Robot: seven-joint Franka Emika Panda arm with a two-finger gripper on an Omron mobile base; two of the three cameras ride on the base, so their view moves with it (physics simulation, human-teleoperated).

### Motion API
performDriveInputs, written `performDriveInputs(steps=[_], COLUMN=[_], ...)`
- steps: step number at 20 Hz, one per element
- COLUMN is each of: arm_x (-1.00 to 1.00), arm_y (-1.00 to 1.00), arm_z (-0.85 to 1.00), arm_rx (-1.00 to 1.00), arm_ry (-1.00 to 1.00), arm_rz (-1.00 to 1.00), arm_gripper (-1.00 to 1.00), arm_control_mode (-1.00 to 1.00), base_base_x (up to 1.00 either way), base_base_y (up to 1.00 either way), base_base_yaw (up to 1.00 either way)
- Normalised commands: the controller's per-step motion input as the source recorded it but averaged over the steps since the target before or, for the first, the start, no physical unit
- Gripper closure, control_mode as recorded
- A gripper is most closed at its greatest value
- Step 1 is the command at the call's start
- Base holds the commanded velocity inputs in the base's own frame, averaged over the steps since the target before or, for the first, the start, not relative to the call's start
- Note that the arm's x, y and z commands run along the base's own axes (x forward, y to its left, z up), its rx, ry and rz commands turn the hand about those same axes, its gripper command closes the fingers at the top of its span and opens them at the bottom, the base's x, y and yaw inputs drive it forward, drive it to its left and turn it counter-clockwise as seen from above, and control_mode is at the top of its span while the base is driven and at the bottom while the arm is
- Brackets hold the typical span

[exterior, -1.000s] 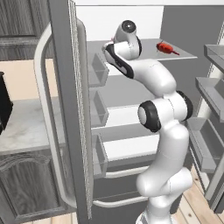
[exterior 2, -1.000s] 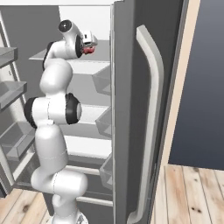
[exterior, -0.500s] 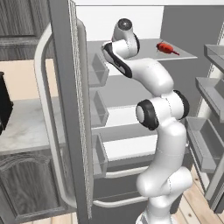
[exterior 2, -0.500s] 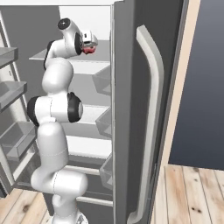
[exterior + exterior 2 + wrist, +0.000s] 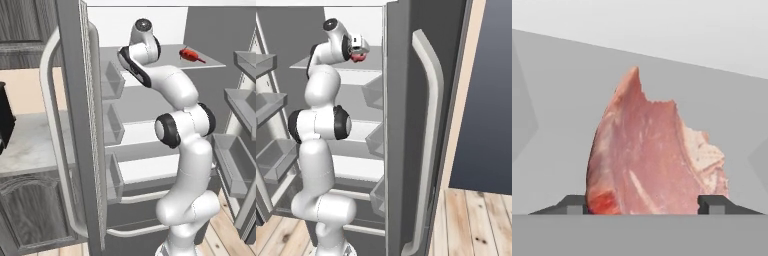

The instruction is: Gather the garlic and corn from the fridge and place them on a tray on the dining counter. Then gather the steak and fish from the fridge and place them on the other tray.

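Steak [image 5: 652,155], a flat pink-red cut with a pointed far tip, is lying on the fridge's [image 5: 406,100] top shelf [image 5: 210,62], toward its middle and near the front. The gripper [image 5: 644,205] is reaching in level with that shelf. Its fingertips [image 5: 576,205] are standing spread, one at each side of the steak's near end. Whether they are pressing on the meat yet cannot be told.

Judging from this, the grip is looking risky. The tips are flanking only the near end, so most of the steak is lying beyond them. If they are pinching just that edge, the soft meat could be sagging, twisting or sliding out on the lift. If they are meeting it unevenly, they could be pushing it deeper, toward the back wall.

Going left to right around it: a wall counter [image 5: 30,145] is sitting at the far left, outside the fridge. The left door [image 5: 75,125] is hanging open, with three bins [image 5: 112,125] stacked on its inner face, just beside the arm [image 5: 185,130]. The arm is rising through the middle of the opening, in front of the bare lower shelves. The right door [image 5: 416,165] is standing open close on the gripper's right, its bins facing inward. Both doors are narrowing the way out, so a wide swing could be knocking the steak or elbow against a bin.
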Motion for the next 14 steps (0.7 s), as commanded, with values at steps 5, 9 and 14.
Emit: performDriveInputs(steps=[5,9,14], arm_x=[0.00,-0.23,-0.54], arm_y=[-0.73,-0.54,-0.20], arm_z=[-0.83,-0.77,-0.30], arm_rx=[0.08,0.09,0.12], arm_ry=[0.00,-0.01,-0.03], arm_rz=[0.00,0.00,0.00], arm_gripper=[1.00,1.00,1.00], arm_control_mode=[-1.00,-1.00,-1.00], base_base_x=[0.00,0.00,0.00], base_base_y=[0.00,0.00,0.00], base_base_yaw=[0.00,0.00,0.00])
